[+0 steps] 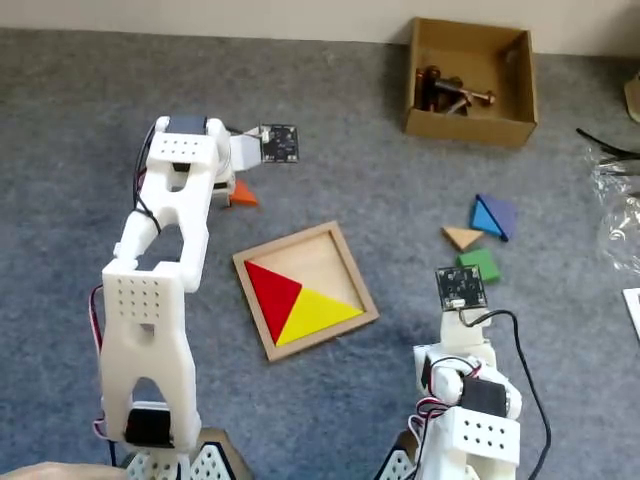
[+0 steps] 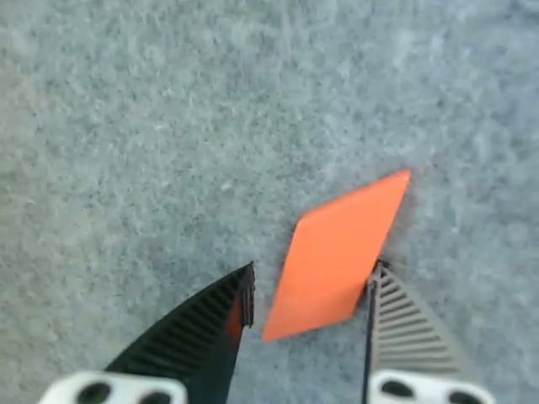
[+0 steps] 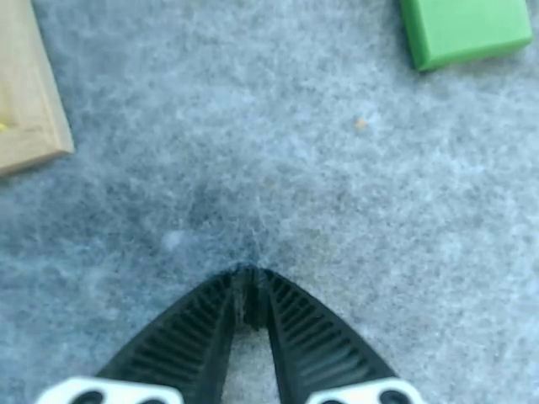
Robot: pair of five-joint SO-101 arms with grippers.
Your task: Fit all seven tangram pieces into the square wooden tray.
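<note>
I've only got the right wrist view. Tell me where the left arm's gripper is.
Observer: The left gripper is open, its fingers either side of an orange parallelogram on the carpet.
Operator: Report what's in the tray.
Observer: A red triangle and a yellow triangle, edges touching.
Operator: Name what's past my green piece.
Observer: A tan triangle, a blue piece and a purple piece.

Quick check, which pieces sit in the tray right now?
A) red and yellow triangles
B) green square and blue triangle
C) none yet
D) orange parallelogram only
A: the red triangle and the yellow triangle lie side by side inside the wooden tray.
</note>
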